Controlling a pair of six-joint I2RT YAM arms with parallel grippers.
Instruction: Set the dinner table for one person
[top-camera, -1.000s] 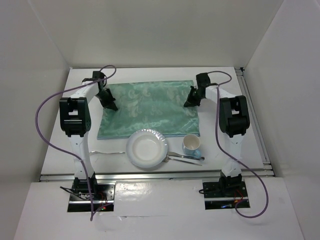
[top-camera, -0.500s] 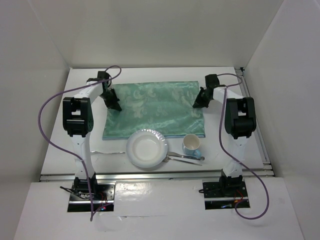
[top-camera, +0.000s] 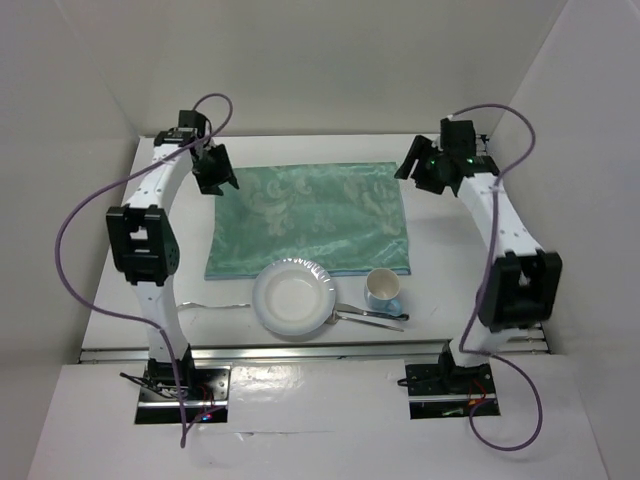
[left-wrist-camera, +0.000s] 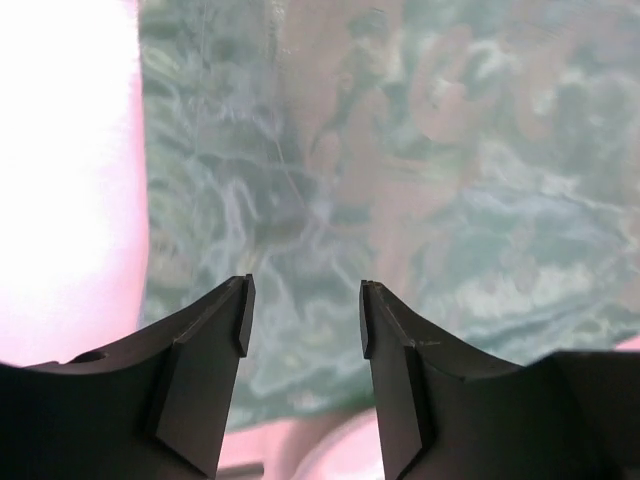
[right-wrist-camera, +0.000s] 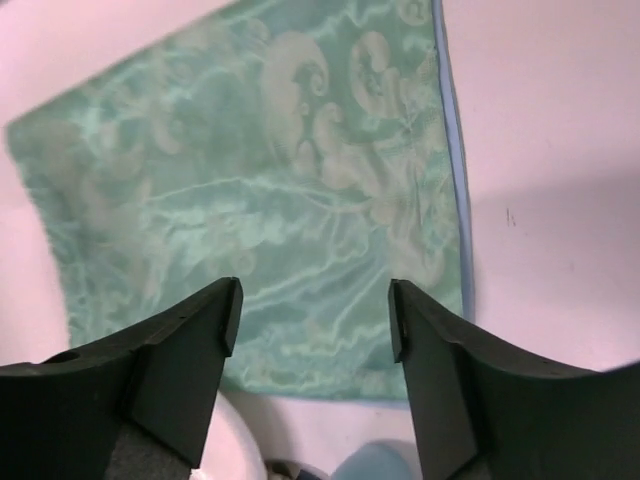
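1. Surface: the large plain white rectangular dinner table (top-camera: 450, 265) spans the cell floor and carries everything I must arrange.
2. Teal-green patterned cloth mat (top-camera: 310, 215): spread flat mid-table, marking the place setting.
3. Left gripper (left-wrist-camera: 303, 300) and right gripper (right-wrist-camera: 315, 300): jaws apart, empty, raised near the mat's far corners, clear of the cloth.
4. White round paper plate (top-camera: 291, 298), white-and-blue cup (top-camera: 383, 288), metal cutlery (top-camera: 370, 315): grouped at the mat's near edge. I judge they await placement.

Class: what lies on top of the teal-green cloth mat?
The cloth mat has a bare patterned surface. The white plate meets its near edge with its far rim; whether it overlaps cannot be told. The dinner table beneath the mat is hidden.
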